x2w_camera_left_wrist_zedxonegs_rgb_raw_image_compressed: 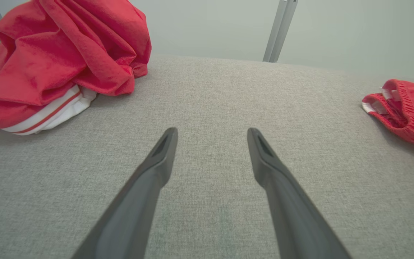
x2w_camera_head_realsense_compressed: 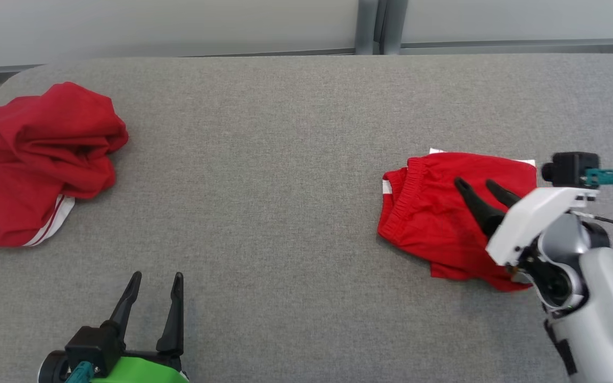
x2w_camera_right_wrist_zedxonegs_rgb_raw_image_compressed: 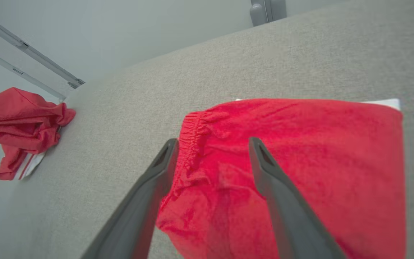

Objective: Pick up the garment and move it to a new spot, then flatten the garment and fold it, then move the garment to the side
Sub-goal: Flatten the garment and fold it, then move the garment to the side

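The garment (x2w_camera_head_realsense_compressed: 434,213), red shorts with an elastic waistband and white trim, lies folded on the right part of the grey table (x2w_camera_head_realsense_compressed: 296,186). My right gripper (x2w_camera_head_realsense_compressed: 475,183) stands open over it, fingers spread and nothing pinched between them. In the right wrist view the right gripper (x2w_camera_right_wrist_zedxonegs_rgb_raw_image_compressed: 213,141) straddles the waistband end of the garment (x2w_camera_right_wrist_zedxonegs_rgb_raw_image_compressed: 300,162); whether the tips touch the cloth I cannot tell. My left gripper (x2w_camera_head_realsense_compressed: 157,275) is open over bare table at the lower left, far from the garment (x2w_camera_left_wrist_zedxonegs_rgb_raw_image_compressed: 404,108). The left gripper (x2w_camera_left_wrist_zedxonegs_rgb_raw_image_compressed: 212,130) holds nothing.
A second, crumpled red garment with white stripes (x2w_camera_head_realsense_compressed: 40,159) sits at the table's far left edge, also in the left wrist view (x2w_camera_left_wrist_zedxonegs_rgb_raw_image_compressed: 63,61). Grey wall panels and a metal post (x2w_camera_head_realsense_compressed: 373,26) stand behind the table's far edge.
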Tool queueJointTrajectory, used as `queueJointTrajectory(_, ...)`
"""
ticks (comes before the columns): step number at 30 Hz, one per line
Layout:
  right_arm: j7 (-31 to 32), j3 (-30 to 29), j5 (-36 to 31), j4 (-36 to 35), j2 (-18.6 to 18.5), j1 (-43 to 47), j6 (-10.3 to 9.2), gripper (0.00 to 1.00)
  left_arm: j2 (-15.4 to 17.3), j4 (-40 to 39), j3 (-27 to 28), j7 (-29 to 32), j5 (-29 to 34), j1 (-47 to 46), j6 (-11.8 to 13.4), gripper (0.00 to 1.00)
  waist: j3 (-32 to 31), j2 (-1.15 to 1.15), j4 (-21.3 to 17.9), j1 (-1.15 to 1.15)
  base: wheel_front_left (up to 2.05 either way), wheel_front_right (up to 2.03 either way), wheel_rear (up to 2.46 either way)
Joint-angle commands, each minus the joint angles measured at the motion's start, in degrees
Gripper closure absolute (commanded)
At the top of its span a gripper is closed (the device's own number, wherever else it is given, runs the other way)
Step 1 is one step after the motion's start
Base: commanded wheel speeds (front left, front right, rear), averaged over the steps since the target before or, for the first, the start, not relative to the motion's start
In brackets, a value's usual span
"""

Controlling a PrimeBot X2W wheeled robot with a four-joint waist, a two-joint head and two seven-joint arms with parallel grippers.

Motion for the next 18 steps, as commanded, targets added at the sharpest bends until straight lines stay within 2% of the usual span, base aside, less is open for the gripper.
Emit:
queueJointTrajectory(1, 1.58, -1.73, 0.36, -1.23, -1.35, 1.88, 0.03, 0.00, 0.08, -0.58, 0.29, -0.18, 0.33, 0.76, -0.15, 0.00, 0.40, 0.66, -0.37, 0.00, 0.00, 0.00, 0.00)
queueJointTrajectory(5, 6.54, -6.00, -0.62, -3.61, -4.97, 5.37, 0.03, 0.00, 0.37, -1.38, 0.42, -0.18, 0.48, 0.84, -0.15, 0.00, 1.25, 0.66, -0.49, 0.00, 0.00, 0.00, 0.00)
queueJointTrajectory(8, 9.28, -9.01, -1.06, -4.10, -5.63, 6.59, 0.03, 0.00, 0.44, -1.84, 0.55, -0.18, 0.74, 0.28, -0.15, 0.00, 1.88, 0.66, -0.34, 0.00, 0.00, 0.00, 0.00)
queueJointTrajectory(13, 12.89, -13.62, -1.89, -2.78, -4.34, 6.80, 0.03, 0.00, 0.02, -2.14, 0.41, -0.18, 0.93, -0.72, -0.15, 0.00, 2.63, 0.66, 0.29, 0.00, 0.00, 0.00, 0.00)
queueJointTrajectory(18, 14.71, -16.58, -3.51, 1.63, -2.18, 4.73, 0.03, 0.00, 0.15, -1.89, 0.07, -0.19, 0.81, -1.15, -0.16, 0.00, 3.17, 0.66, 0.88, 0.00, 0.00, 0.00, 0.00)
